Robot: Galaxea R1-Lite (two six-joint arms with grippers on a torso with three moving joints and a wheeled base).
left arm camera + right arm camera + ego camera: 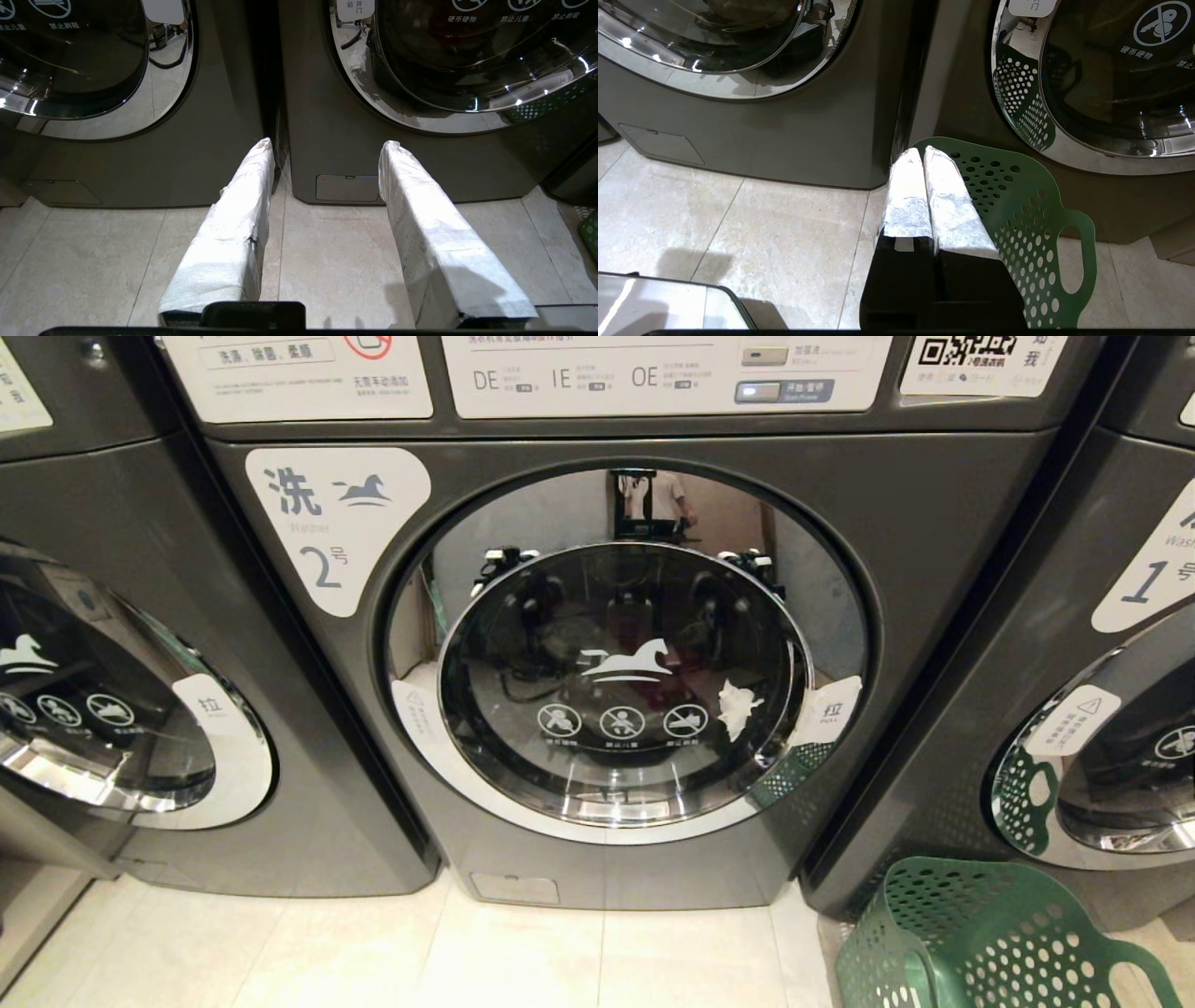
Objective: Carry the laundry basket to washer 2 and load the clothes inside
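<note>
Green basket (990, 943) beside shut washer 2 (625, 681)

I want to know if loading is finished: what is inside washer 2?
Through the closed door of washer 2, only dark and reddish shapes show dimly. Dark glass and reflections hide the rest of the drum.

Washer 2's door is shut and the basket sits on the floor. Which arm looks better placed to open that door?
Probably the right. The closed door of washer 2 has its pull edge on the right, nearer the right gripper. The right gripper is shut, over the basket before washer 1.
</note>
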